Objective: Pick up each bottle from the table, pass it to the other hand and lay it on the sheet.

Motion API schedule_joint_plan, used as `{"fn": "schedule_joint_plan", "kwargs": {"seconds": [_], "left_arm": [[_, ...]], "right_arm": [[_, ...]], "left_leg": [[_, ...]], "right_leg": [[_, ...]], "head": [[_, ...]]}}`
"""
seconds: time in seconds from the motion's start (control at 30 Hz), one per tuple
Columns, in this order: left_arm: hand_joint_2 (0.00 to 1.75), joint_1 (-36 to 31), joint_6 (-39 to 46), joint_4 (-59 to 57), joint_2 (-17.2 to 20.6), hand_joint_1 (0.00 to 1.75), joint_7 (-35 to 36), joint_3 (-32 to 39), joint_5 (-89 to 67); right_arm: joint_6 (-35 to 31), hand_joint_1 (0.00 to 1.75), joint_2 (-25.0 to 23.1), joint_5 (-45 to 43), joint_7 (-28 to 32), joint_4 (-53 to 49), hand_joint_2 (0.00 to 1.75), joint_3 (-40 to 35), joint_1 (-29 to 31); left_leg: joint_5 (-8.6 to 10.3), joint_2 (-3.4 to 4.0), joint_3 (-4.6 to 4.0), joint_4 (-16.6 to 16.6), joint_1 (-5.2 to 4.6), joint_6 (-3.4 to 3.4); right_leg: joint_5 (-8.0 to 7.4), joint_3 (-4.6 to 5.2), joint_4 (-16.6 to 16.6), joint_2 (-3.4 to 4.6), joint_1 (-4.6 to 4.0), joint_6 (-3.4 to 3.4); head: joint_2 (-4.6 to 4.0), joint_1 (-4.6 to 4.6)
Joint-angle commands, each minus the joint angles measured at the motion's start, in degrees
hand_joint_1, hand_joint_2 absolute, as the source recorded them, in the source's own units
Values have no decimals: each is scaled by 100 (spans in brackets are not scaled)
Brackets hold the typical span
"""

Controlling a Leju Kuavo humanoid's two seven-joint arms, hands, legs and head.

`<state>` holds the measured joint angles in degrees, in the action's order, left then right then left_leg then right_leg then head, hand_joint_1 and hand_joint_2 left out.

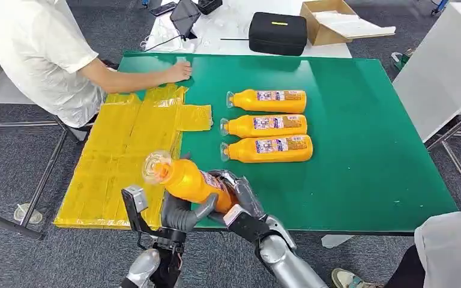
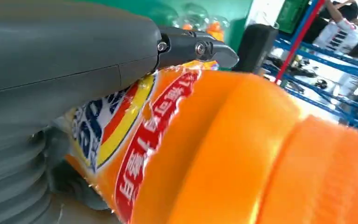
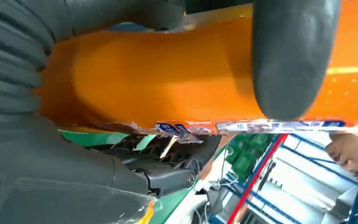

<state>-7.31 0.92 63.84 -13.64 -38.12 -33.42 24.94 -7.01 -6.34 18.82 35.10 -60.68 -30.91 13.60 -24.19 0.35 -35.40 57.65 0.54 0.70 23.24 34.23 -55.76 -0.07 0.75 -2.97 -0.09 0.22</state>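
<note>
An orange bottle (image 1: 183,179) with a clear cap is held in the air over the table's front edge, cap pointing toward the yellow sheet (image 1: 126,150). My left hand (image 1: 183,217) grips it from below at its middle, and my right hand (image 1: 240,198) wraps its base end. In the left wrist view a finger (image 2: 65,51) lies across the bottle's label (image 2: 135,135). The right wrist view shows a thumb (image 3: 291,60) pressed over the orange body (image 3: 158,84). Three more orange bottles (image 1: 267,100), (image 1: 266,125), (image 1: 268,149) lie side by side on the green table (image 1: 366,138).
A person in a white shirt sits at the left, one hand (image 1: 178,72) resting on the table by the sheet's far end. A black case (image 1: 277,33) and a cardboard box (image 1: 330,21) stand beyond the table. Another person's leg (image 1: 450,252) is at the front right.
</note>
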Motion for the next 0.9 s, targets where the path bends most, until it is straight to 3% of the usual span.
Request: {"fn": "schedule_joint_plan", "kwargs": {"seconds": [0.03, 0.1, 0.13, 0.2, 0.23, 0.27, 0.5, 0.57, 0.6, 0.63, 0.7, 0.9], "left_arm": [[175, -254, -309, 26, -40, 175, 60, 159, 134], [175, -188, -353, 146, -36, 175, 9, 202, 103], [175, -164, -375, 211, -27, 175, -8, 212, 86], [175, -151, -386, 247, -23, 175, -19, 216, 75], [175, -134, -387, 324, -8, 175, -29, 223, 52], [175, -103, -374, 390, -5, 175, -39, 250, 14], [175, -91, -191, 445, 20, 175, -56, 277, -146], [175, -108, 177, 395, 27, 175, 7, 366, -359], [175, -106, 362, 396, 26, 175, -34, 420, -464], [175, -106, 431, 391, 27, 175, -3, 458, -474], [175, -24, 1202, 428, 114, 175, 16, 554, -849], [175, -33, 1294, 440, 127, 175, 10, 580, -898]], "right_arm": [[250, 175, 9, -122, -47, 24, 175, -344, 236], [270, 175, 4, -154, -48, 42, 175, -321, 218], [289, 159, -5, -185, -49, 57, 175, -304, 208], [303, 154, -9, -201, -49, 62, 175, -300, 202], [313, 52, -17, -216, -45, 69, 175, -293, 184], [326, 0, -46, -242, -39, 43, 175, -258, 146], [268, 0, -61, -232, -23, -22, 175, -243, 85], [-117, 0, -65, 22, 43, -119, 175, -222, -6], [-377, 0, -48, 209, 81, -164, 0, -240, -46], [-596, 0, -36, 360, 118, -201, 0, -253, -82], [-1655, 0, 59, 952, 323, -432, 0, -293, -367], [-1803, 0, 111, 1015, 346, -502, 0, -324, -426]], "left_leg": [[-1, 0, 7, 1, 0, 0], [-9, 0, 19, 7, 3, -2], [-7, -2, 13, 6, 3, -1], [-3, 1, 8, 1, 1, 0], [-7, 1, 14, 4, 3, -1], [-2, 1, 6, 1, 1, 0], [-3, -1, 13, 1, 1, 1], [-4, 1, 14, 1, 0, 1], [-2, -3, 12, 1, 3, 0], [-5, -6, 17, 1, 3, 0], [-5, -6, 21, -1, 2, 0], [-7, -2, 23, -1, 2, -1]], "right_leg": [[1, -6, -1, 1, -1, 7], [8, -18, -7, 2, -4, 14], [7, -13, -5, 0, -3, 11], [3, -7, -1, 3, -1, 6], [6, -13, -3, 3, -3, 9], [2, -5, -1, 2, -2, 6], [4, -10, -1, 0, -2, 7], [4, -12, -1, 2, -1, 7], [3, -11, 1, -2, -3, 7], [6, -17, 0, -4, -4, 10], [7, -21, 1, -4, -2, 10], [8, -20, 1, 0, -3, 11]], "head": [[0, 0], [0, 0], [0, 0], [0, 0], [0, 2], [0, -2], [0, 2], [0, 2], [0, 0], [0, 0], [0, 2], [0, 0]]}}
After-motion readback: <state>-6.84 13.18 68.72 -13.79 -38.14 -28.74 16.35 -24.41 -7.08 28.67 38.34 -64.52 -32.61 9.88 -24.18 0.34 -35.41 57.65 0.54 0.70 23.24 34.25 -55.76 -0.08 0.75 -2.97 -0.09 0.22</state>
